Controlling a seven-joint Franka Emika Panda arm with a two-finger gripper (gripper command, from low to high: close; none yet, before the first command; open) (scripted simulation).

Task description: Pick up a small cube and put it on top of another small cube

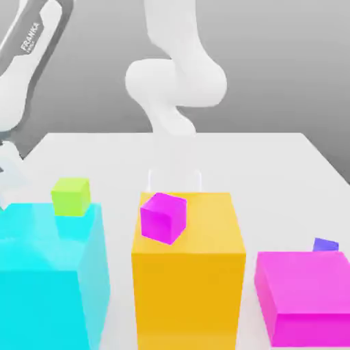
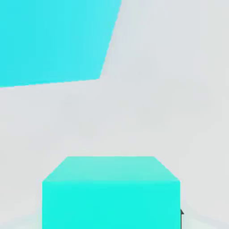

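Starting with the exterior view: claw (image 1: 9, 175) at that view's left edge, just beside the huge cyan block (image 1: 51, 273) that carries a lime-green cube (image 1: 70, 196). Further toward that view's right, an orange block (image 1: 188, 273) topped by a magenta cube (image 1: 163, 217), then a flat magenta block (image 1: 307, 294) with the indigo cube (image 1: 325, 245) just behind it on the white counter (image 1: 273, 157), well apart from the claw.

Turning to the hand view: small cube (image 2: 112, 192) close under the camera, apparently pinched in a claw closed tight around it, with bare counter and a corner of the huge block beyond.

Judged as the carry step, grasp done. Next: travel across above the tall blocks, line up squarely over the indigo cube, lower gently, let go only once seated.
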